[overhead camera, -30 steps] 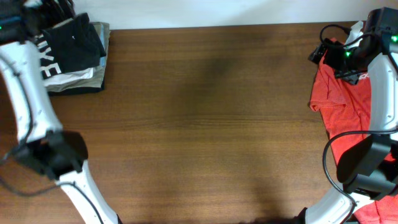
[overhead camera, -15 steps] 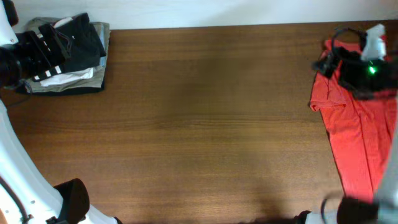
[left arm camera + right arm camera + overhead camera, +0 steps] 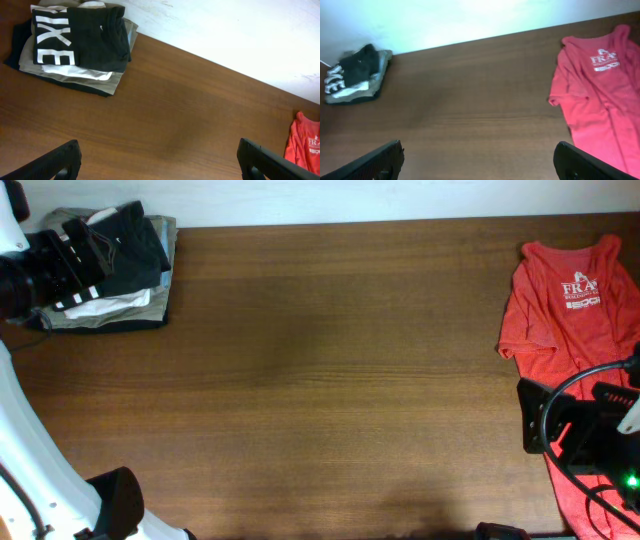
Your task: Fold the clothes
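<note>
The desk (image 3: 330, 380) is bare brown wood across its whole middle, from the white wall (image 3: 225, 35) at the back edge to the near edge. A red T-shirt (image 3: 565, 310) lies flat along the right edge. The black top with white block letters (image 3: 80, 37) lies folded in the far left corner, on top of a stack of white and khaki garments (image 3: 75, 75).

The left jaws stand wide open and hold nothing. In the left wrist view the black top lies ahead and to the left of them, apart from both fingers.

The right jaws are also wide open and empty, at the near right corner beside the T-shirt's lower part. The black top is well apart from them, diagonally across the desk.
</note>
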You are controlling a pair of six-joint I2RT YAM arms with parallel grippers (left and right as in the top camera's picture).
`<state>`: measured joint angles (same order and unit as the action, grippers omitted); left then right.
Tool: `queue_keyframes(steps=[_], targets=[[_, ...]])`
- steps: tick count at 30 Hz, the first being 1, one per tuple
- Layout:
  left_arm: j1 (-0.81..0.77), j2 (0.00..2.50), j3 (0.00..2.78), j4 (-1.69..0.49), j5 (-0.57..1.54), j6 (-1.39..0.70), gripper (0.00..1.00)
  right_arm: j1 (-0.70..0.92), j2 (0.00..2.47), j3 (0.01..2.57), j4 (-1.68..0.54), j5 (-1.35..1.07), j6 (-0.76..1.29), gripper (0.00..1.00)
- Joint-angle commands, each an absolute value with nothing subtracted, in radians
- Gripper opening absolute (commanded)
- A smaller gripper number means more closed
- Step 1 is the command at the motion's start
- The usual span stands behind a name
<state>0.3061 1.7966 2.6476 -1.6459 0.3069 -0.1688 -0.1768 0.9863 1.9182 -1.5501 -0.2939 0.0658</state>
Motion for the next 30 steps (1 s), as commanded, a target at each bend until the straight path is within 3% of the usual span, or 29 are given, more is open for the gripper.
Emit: queue_keyframes(steps=[1,4,6,10,13,16,24,30], targets=[[0.31,1.783,2.646,-1.645,0.308,-0.16,0.99,-0.069,0.941,1.908,-1.54,-0.184,0.056,0.99],[0.31,1.783,2.646,-1.645,0.308,-0.16,0.99,-0.051,0.817,1.737,-1.448,-0.166,0.056,0.99],[0.31,1.783,2.646,-1.645,0.308,-0.16,0.99,-0.051,0.671,1.466,-1.274,-0.164,0.056,0.99],[0.31,1.783,2.646,-1.645,0.308,-0.16,0.99,-0.051,0.379,0.757,-0.746,-0.179,0.06,0.99],[0.31,1.783,2.646,-1.645,0.308,-0.16,0.99,-0.025,0.257,0.384,-0.282,-0.227,0.061,0.99],[0.31,1.783,2.646,-1.645,0.308,-0.16,0.99,0.012,0.16,0.194,-0.064,-0.213,0.06,0.99],[0.31,1.783,2.646,-1.645,0.308,-0.16,0.99,0.012,0.003,0.006,0.202,-0.151,0.064,0.99],[0.31,1.783,2.646,-1.645,0.308,-0.16,0.99,0.012,0.003,0.006,-0.064,-0.157,0.064,0.99]])
